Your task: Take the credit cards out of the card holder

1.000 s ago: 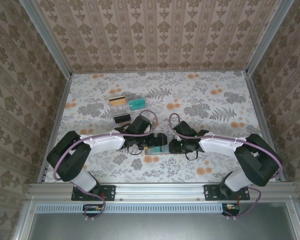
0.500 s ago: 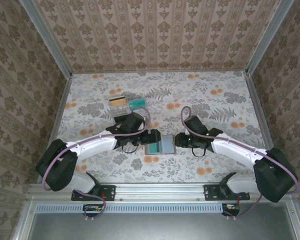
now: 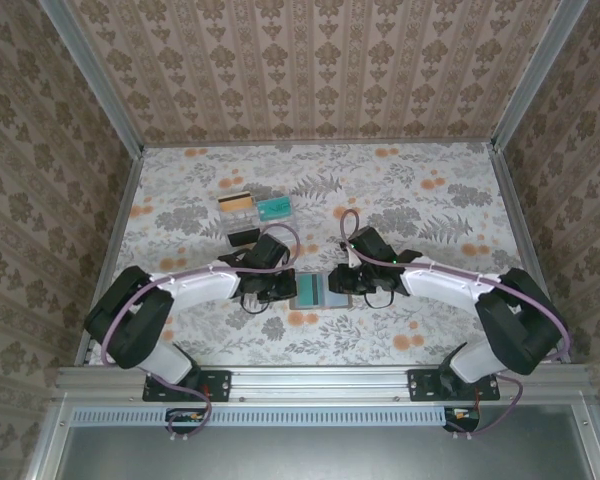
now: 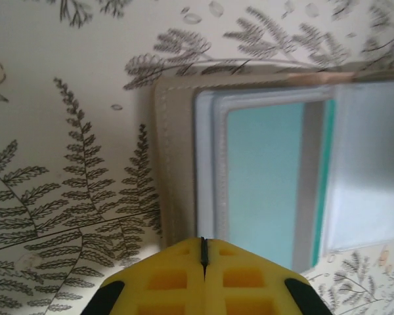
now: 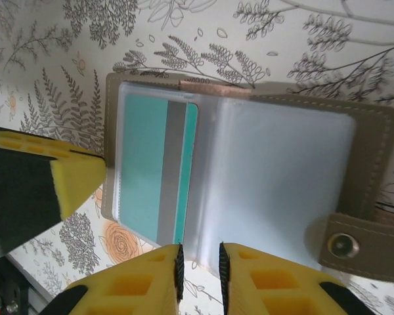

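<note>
Card-removal step. Left gripper [image 4: 202, 244] shut, empty, at bottom centre, seemingly pinning card holder [image 4: 184, 164] edge. Right gripper [image 5: 198, 254] narrowly parted, empty, bottom centre. Next: pinch teal card [image 5: 141, 170], slide out.

Table cover: I saw a pale cloth [image 3: 430, 190] printed with grey ferns and orange roses, spread over the work surface.
Close print: I noted grey fern fronds [image 4: 65, 197] from the left wrist and one orange rose [image 5: 121, 243] from the right wrist.
Walls: brown damask wallpaper [image 3: 320, 70] stood on three sides.
Frame: aluminium posts [image 3: 90, 75] ran up the corners; a metal rail [image 3: 320, 380] crossed the near edge.
Below rail: a slotted grey strip [image 3: 320, 415] lay above a dark panel [image 3: 320, 455].
</note>
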{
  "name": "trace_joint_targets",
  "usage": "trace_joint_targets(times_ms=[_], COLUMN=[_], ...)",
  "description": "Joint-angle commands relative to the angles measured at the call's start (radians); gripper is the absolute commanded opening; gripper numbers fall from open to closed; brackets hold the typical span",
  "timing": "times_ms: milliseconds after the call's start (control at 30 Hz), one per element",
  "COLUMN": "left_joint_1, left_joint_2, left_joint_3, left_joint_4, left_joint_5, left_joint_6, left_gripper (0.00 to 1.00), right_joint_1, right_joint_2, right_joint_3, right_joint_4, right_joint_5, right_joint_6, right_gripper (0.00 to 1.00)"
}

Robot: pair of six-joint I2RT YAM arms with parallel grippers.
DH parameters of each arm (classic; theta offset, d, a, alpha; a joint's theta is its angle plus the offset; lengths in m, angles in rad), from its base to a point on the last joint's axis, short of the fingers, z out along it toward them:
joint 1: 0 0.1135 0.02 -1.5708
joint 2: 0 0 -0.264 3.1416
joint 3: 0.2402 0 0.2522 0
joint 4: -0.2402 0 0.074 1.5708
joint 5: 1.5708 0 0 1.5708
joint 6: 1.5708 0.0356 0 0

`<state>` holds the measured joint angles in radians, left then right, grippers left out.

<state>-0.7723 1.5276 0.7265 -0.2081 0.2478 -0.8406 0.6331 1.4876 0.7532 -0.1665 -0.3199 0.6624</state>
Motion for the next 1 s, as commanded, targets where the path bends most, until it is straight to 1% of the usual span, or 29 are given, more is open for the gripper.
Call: trace_joint_targets(times_ms=[0,333,767,800,900,967], left_joint_1=[-0.007,-0.008,-0.017,-0.019,-0.019,-0.02], left_joint_2=[0.025,0.054,0.075,0.075,0.073,0.071], left_joint_3=[0.031,0.021,0.026,0.026,0.025,0.023], left_joint_4=[-0.028,-0.024,-0.013,-0.012,-0.016,-0.018], left_joint_5=[-0.008,0.003,0.018,0.018,0.016,0.015], left_joint_6=[0.011,0.007,0.003,0.002,0.0,0.0], left_gripper=[0.0,0.0,0.0,0.0,0.0,0.0], right_joint_1=[0.005,0.007,0.008,0.008,0.008,0.008], right_joint_2=[0.044,0.143,0.209,0.211,0.211,0.204], right_joint_3=[0.023,0.041,0.058,0.058,0.058,0.054], right_joint_4=[0.066,0.118,0.148,0.148,0.144,0.133], right_joint_5=[-0.071,-0.124,-0.156,-0.155,-0.153,-0.145], right_joint_6=[0.035,0.056,0.068,0.068,0.066,0.062], right_gripper=[0.24,0.25,0.25,0.24,0.18,0.11])
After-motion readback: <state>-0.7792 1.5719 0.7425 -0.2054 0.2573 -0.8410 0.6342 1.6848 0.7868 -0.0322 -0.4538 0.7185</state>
